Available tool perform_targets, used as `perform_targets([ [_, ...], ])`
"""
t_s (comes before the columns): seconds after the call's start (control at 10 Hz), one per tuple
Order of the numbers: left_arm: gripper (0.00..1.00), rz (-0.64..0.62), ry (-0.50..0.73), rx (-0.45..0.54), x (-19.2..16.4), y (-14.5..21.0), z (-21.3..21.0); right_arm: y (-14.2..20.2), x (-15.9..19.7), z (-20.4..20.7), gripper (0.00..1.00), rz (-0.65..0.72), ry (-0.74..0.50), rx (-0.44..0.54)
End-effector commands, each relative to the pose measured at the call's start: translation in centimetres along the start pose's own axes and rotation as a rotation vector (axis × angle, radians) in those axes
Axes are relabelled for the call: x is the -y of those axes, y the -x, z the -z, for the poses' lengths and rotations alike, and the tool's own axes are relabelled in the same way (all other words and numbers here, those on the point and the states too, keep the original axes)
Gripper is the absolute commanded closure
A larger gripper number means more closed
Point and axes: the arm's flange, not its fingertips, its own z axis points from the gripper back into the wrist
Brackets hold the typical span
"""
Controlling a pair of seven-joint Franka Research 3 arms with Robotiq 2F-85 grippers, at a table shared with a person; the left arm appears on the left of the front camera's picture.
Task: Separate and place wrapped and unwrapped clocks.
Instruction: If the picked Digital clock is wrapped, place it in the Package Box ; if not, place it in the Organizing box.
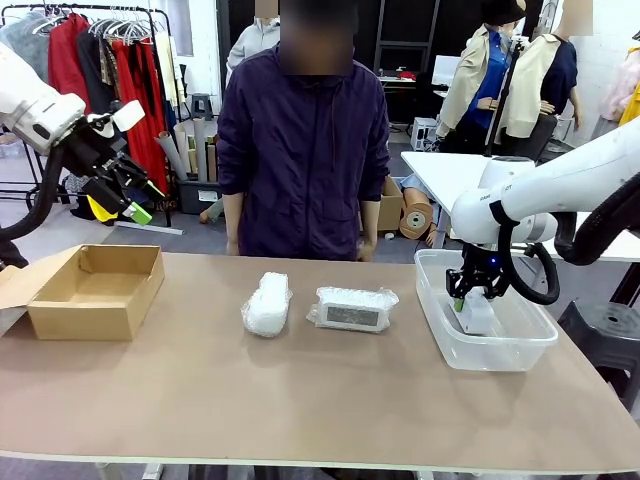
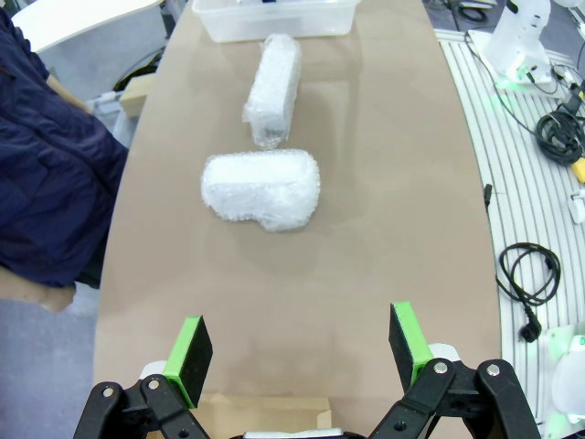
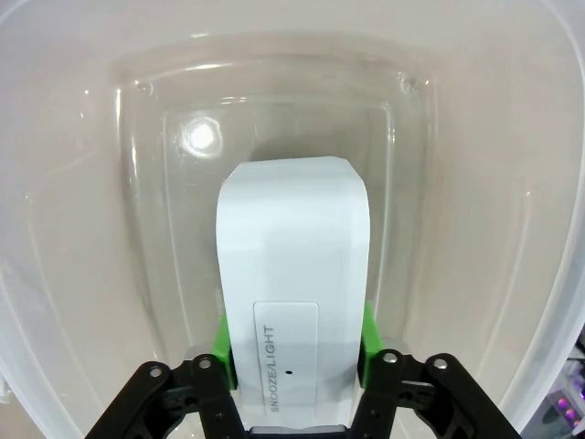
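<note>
Two wrapped clocks lie mid-table in bubble wrap: a bundled one (image 1: 267, 303) (image 2: 262, 189) and a flatter one with its grey screen showing (image 1: 352, 310) (image 2: 274, 78). The unwrapped clock (image 1: 478, 312) (image 3: 292, 274), smooth white plastic, is down inside the clear plastic bin (image 1: 500, 355) (image 3: 91, 183) at the right. My right gripper (image 1: 470, 300) (image 3: 294, 352) reaches into the bin, and its green pads press both sides of this clock. High at the left, above the cardboard box (image 1: 95, 310), my left gripper (image 1: 125, 200) (image 2: 302, 352) hangs open with nothing in it.
A person in a dark jacket (image 1: 300, 150) stands at the table's far edge, arms hanging down. The open cardboard box occupies the table's left end, the bin its right end. Bare brown tabletop (image 1: 300, 400) stretches along the near side.
</note>
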Motion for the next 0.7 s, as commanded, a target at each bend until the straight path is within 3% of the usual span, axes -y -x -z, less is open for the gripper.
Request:
perform_targets([
  [0.0,0.00,0.012,0.005,0.005,0.1,0.1,-0.2,0.9,0.0,-0.6,0.04,0.008,0.004,0.008],
  [0.1,0.00,0.012,0.005,0.005,0.1,0.1,-0.2,1.0,0.0,-1.0,0.00,0.005,0.003,0.010],
  [0.6,0.00,0.012,0.005,0.005,0.1,0.1,-0.2,2.3,0.0,-3.7,0.00,-0.036,-0.007,0.028],
])
